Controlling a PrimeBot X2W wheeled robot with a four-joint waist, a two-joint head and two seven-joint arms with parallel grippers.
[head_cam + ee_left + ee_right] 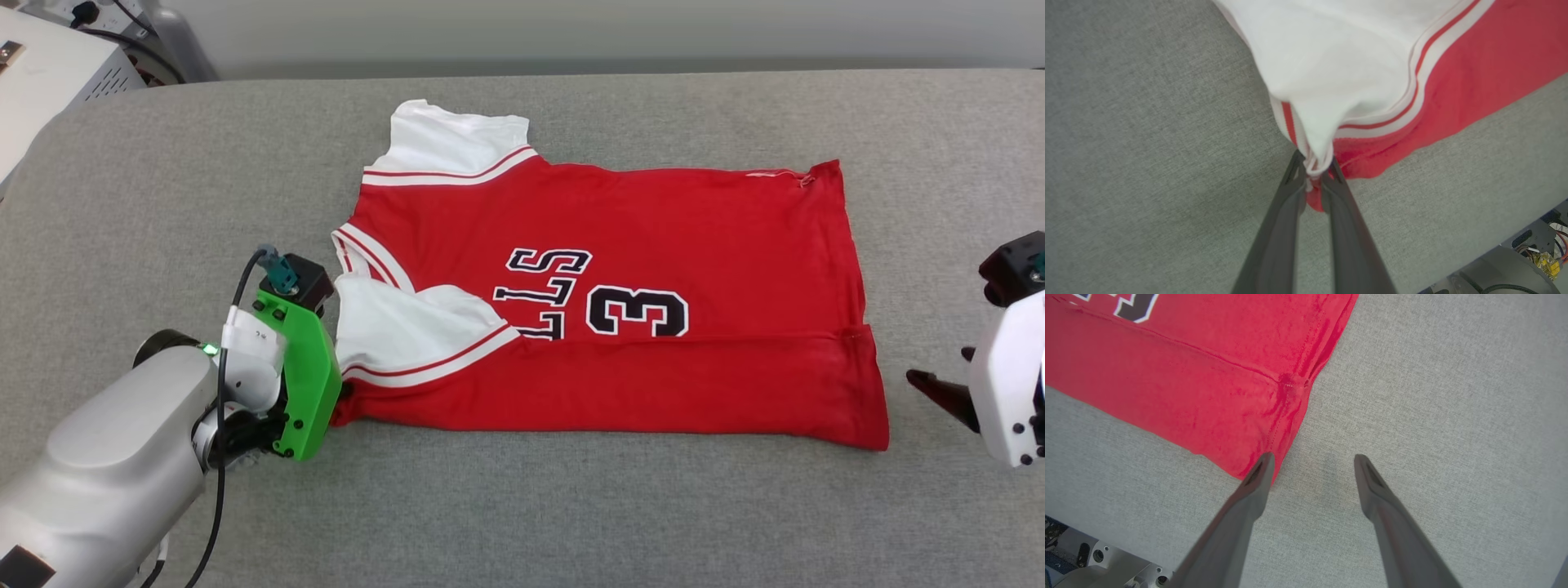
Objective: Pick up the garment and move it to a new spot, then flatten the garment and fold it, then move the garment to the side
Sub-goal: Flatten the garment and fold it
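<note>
1. The garment [653, 237] lies spread on the grey table [571, 506], front up. Its collar end is toward the robot's left and its hem toward the robot's right.
2. The garment's near long edge is folded over the front and covers part of the black-and-white lettering.
3. The near white sleeve [400, 327] lies folded onto the red front. The other sleeve sticks out at the garment's far side.
4. The left tool [1313, 169] is at the garment's near collar-end corner, its fingers pinched together on bunched striped sleeve trim and red cloth.
5. The right tool [1313, 459] is just beside the garment's near hem corner, fingers apart and holding nothing.
6. One right fingertip lines up with that corner's edge; I cannot tell whether they touch.
</note>
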